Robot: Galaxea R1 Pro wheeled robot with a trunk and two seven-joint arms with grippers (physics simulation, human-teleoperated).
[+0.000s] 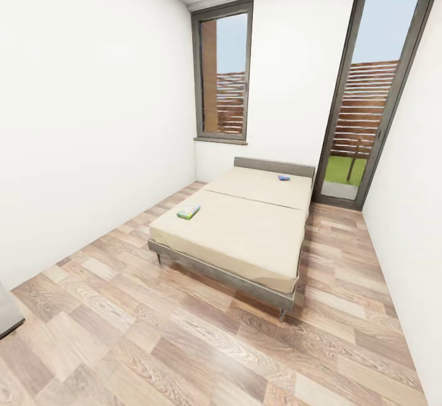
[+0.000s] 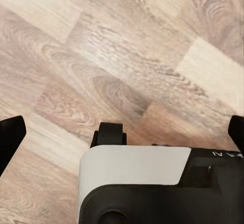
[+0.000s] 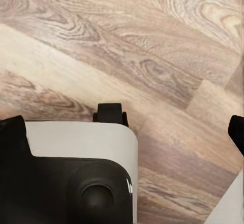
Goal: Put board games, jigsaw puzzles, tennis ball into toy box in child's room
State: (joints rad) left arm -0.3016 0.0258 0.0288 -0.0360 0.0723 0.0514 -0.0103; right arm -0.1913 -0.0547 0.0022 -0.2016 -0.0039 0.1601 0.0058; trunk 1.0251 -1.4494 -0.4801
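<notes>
Left gripper (image 2: 122,132): fingers spread wide with nothing between them; the wrist view looks down past them onto the plank floor (image 2: 127,56) and the robot's own base (image 2: 137,173).
Right gripper (image 3: 124,125): likewise spread apart and carrying nothing, hanging over bare floor beside the base.
Landmark: the bed (image 1: 245,234), a low grey frame with a beige mattress, standing ahead of the robot across open floor.
Green board game (image 1: 188,211): lying flat on the bed near its left edge, about midway along the side, the closer of the two.
Blue board game (image 1: 283,178): flat on the bed near the headboard (image 1: 273,165), toward the right side, the farther one.
Progress: by my reading nothing is collected yet; both games lie on the mattress, and neither hand holds a toy.
Left to do: both bed games, plus the table's game, puzzles and ball, all into the toy box.
Near left: a grey edge (image 1: 9,314) at the frame's border; I cannot tell what it is.
Way to the bed: open floor, nothing standing between.
Beyond the bed: a window (image 1: 224,72) behind the headboard, and a tall glass door (image 1: 368,99) to the right of it.
</notes>
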